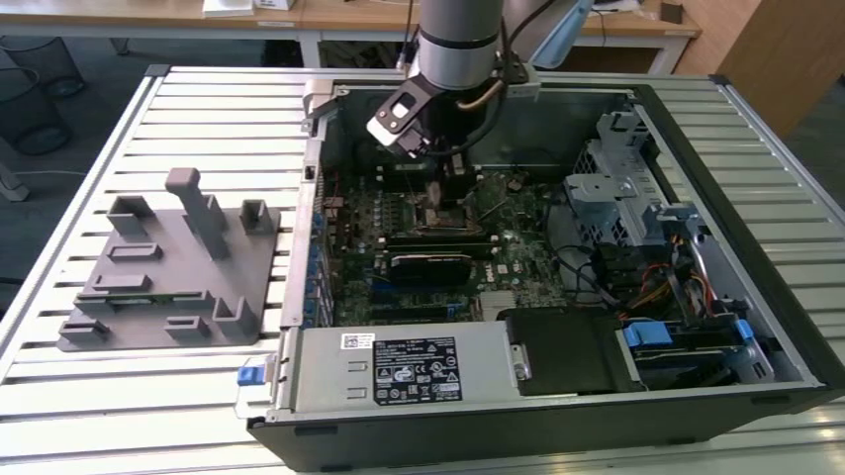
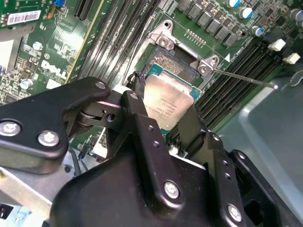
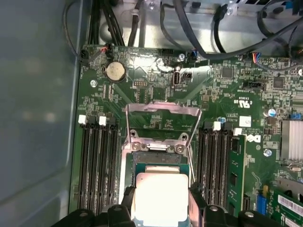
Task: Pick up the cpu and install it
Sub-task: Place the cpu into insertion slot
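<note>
Fingers (image 3: 196,201) pinch cpu (image 3: 160,196) by opposite edges at open socket (image 3: 158,158); best: chip level, corners matched, straight descent, no sliding.

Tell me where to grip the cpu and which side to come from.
Take the cpu by two opposite thin edges, coming straight down from above. It is a flat square with a smooth metal top and no handle, lying level over the socket, whose raised load plate blocks one side. The claw grips it this way in both wrist views.
</note>
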Robot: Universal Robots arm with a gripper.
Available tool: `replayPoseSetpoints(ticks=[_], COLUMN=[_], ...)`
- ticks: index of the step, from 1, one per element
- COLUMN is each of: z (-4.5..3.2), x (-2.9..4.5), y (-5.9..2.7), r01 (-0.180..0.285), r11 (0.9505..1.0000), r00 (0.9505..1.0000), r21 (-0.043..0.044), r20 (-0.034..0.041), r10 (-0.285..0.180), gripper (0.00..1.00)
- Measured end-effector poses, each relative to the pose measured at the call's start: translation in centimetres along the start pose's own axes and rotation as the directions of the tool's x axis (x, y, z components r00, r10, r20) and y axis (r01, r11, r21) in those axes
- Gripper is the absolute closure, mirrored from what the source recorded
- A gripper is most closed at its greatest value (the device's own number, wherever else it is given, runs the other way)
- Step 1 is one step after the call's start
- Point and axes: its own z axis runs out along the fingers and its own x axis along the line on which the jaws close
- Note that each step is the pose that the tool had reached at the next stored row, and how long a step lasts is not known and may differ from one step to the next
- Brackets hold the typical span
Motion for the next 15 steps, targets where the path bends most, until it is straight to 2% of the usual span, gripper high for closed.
replayPoseSetpoints(ticks=[7, 15], z=[1.15, 1.44], x=[0.01, 0.02], y=[-0.04, -0.05], r01=[0.000, -0.001], r11=[1.0000, 1.0000], r00=[1.0000, 1.0000], r21=[-0.0001, -0.0002], r20=[-0.0002, -0.0004], r10=[0.000, 0.001], gripper=[0.47, 0.47])
